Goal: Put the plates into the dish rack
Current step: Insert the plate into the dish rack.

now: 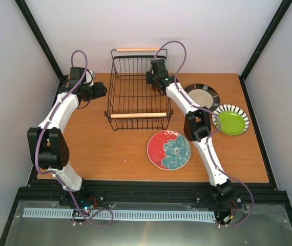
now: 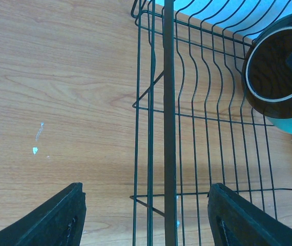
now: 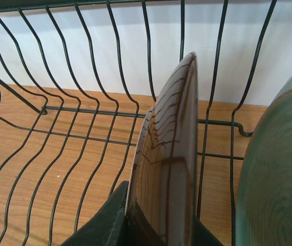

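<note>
We grip the small dark glossy ceramic plate [image 3: 169, 154] upright in our clenched right gripper [image 3: 161, 228], edge straight ahead inside the black wire dish rack [image 3: 95, 111], mint green plate [image 3: 279, 169] just right; left gripper [image 2: 146, 205] spread open.

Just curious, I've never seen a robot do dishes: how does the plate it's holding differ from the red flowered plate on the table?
The held plate stands on edge in the rack, pinched by the right gripper; the red plate lies flat on the table, outside it. The held plate looks glossy dark brown, seen edge-on, its pattern hidden; the red plate shows a teal flower face up. Both are round plates.
</note>
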